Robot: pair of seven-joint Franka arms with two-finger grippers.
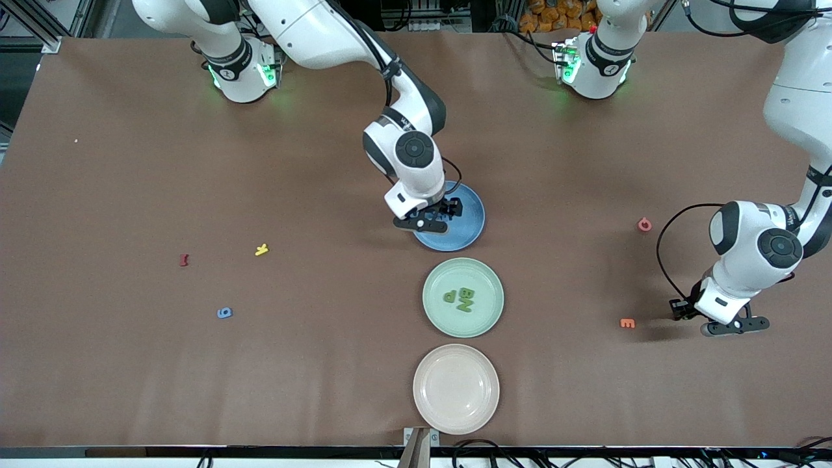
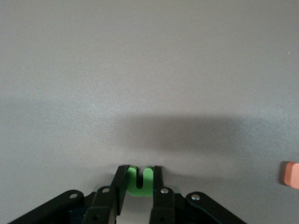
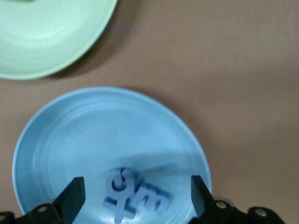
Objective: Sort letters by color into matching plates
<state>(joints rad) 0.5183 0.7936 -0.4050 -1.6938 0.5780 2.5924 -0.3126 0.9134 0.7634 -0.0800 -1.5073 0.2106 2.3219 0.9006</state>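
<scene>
Green letter point(image 2: 139, 182) sits pinched between my left gripper point(image 2: 139, 184) jaws at the front view's lower right, low over bare counter point(image 1: 130, 390) beside an orange letter point(image 1: 627, 323); its mint green plate point(image 1: 432, 318) lies well apart toward centre frame. My right gripper point(image 1: 437, 218) hangs with jaws wide over the blue plate point(image 1: 471, 231), blue letters point(image 3: 133, 196) lying in it.

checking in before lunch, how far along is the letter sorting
About half done. Three green letters lie in the green plate, three blue letters in the blue plate under the open right hand. The left hand grips the fourth green letter. One blue letter waits on the table.
</scene>
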